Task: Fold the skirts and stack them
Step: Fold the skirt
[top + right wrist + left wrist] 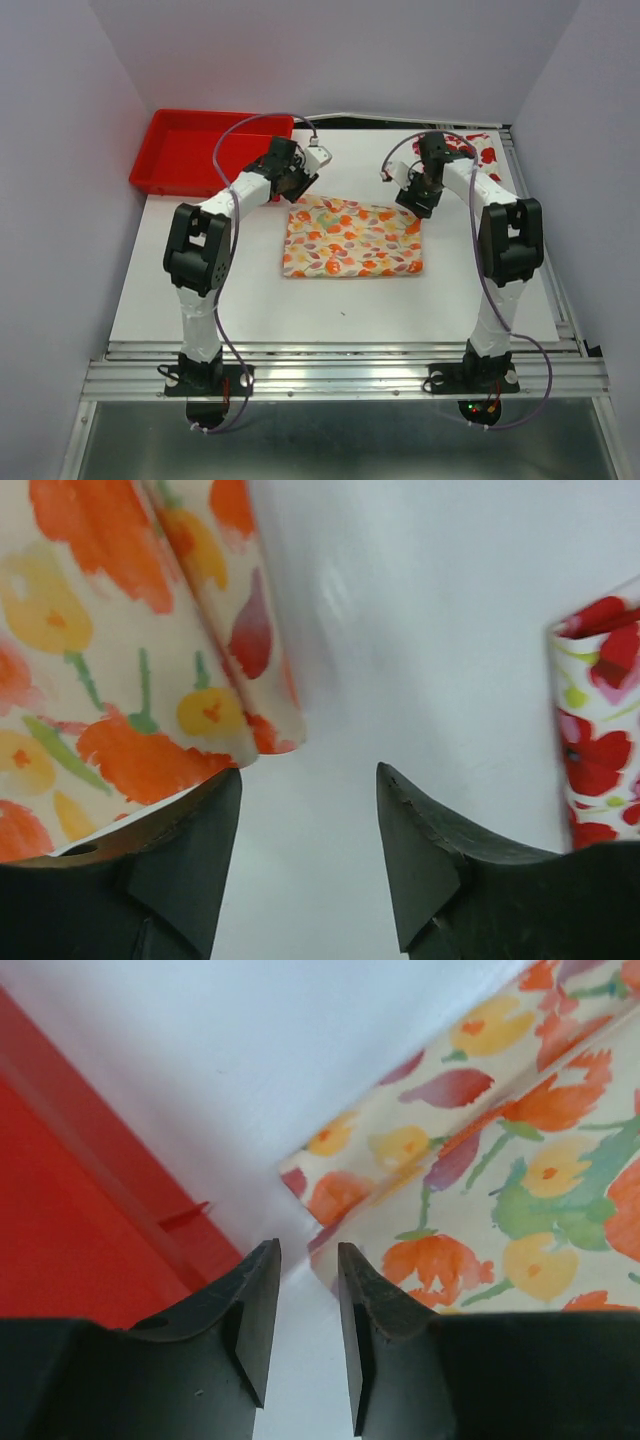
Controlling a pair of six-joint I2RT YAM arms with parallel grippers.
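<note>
The left claw (308,1260) and right claw (310,780) stand parted, empty, beside the cream, orange-flowered cloth skirt (352,240), seemingly folded flat for stacking.

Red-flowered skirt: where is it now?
Top view: the red-flowered skirt lies at the table's far right corner, behind the right arm, apart from the cream skirt.

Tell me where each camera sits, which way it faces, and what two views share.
Top external: above and behind the robot, looking down on the table; both arms show, flanking the cream skirt.
Left wrist: on that arm, facing down past the left claw at the skirt's corner and red tray.
Right wrist: on that arm, facing down past the right claw at the cream skirt and red-flowered skirt.
All three show the cream skirt.
</note>
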